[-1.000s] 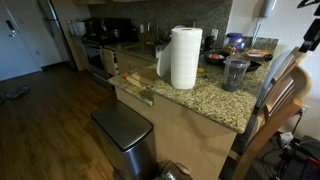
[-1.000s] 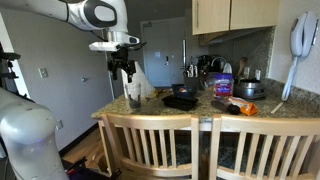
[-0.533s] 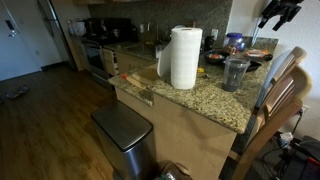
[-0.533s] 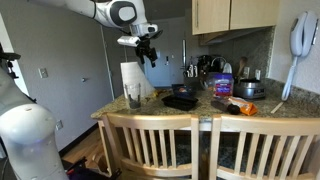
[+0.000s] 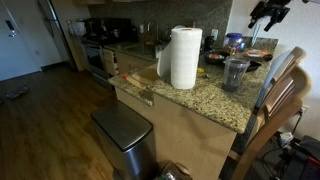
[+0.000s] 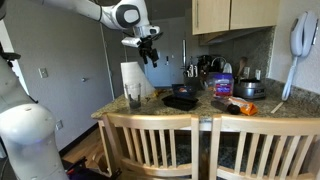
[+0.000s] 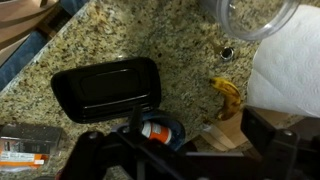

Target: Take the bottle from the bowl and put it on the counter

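Observation:
In the wrist view a small white bottle (image 7: 155, 130) with an orange cap end lies on its side in a blue bowl (image 7: 172, 128) on the speckled granite counter (image 7: 150, 35). My gripper (image 7: 185, 152) hangs high above the bowl. Its dark fingers are spread wide and hold nothing. In both exterior views the gripper (image 5: 268, 12) (image 6: 150, 52) is well above the counter (image 5: 200, 100) (image 6: 150, 108), beyond the paper towel roll (image 5: 184, 57) (image 6: 130, 78).
A black rectangular tray (image 7: 105, 88) (image 6: 180, 100) lies next to the bowl. A banana (image 7: 228, 95), a clear plastic cup (image 7: 255, 15) (image 5: 236, 72) (image 6: 134, 97) and the paper towel roll (image 7: 290, 70) stand nearby. Wooden chair backs (image 6: 160, 145) line the counter's edge.
The arm has risen from the chair side of the counter and swung further over the counter, toward the tray and bowl. The gripper stays empty.

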Controlling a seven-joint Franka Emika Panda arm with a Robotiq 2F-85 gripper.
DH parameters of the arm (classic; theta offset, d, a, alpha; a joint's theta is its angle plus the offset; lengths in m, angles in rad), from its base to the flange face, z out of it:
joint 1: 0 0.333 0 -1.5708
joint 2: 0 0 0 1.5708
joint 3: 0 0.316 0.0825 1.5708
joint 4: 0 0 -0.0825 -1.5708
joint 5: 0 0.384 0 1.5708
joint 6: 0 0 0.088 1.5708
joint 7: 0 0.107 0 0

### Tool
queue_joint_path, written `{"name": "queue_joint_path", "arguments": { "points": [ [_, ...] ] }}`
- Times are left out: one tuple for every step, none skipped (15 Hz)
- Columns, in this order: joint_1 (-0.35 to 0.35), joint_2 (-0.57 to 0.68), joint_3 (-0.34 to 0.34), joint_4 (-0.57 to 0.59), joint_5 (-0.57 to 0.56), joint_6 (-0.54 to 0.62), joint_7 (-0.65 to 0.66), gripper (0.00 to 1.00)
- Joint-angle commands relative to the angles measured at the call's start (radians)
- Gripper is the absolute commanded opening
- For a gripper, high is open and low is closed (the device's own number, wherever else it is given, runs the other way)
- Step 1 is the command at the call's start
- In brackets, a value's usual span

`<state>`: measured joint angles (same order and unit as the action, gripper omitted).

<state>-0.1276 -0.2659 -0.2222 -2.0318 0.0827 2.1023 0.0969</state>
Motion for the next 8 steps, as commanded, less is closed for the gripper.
{"name": "queue_joint_path", "arguments": {
  "points": [
    [-0.023, 0.233, 0.053, 0.247, -0.013, -0.032, 0.228, 1.0],
    [-0.022, 0.285, 0.056, 0.304, -0.02, -0.05, 0.292, 1.0],
    [-0.022, 0.342, 0.057, 0.364, -0.036, -0.043, 0.36, 1.0],
    [-0.02, 0.395, 0.052, 0.423, -0.052, -0.049, 0.422, 1.0],
    [-0.02, 0.456, 0.042, 0.481, -0.055, -0.049, 0.471, 1.0],
    [-0.023, 0.506, 0.03, 0.536, -0.055, -0.056, 0.508, 1.0],
    [-0.029, 0.554, 0.016, 0.591, -0.056, -0.059, 0.535, 1.0],
    [-0.036, 0.602, 0.004, 0.645, -0.05, -0.063, 0.554, 1.0]
  ]
}}
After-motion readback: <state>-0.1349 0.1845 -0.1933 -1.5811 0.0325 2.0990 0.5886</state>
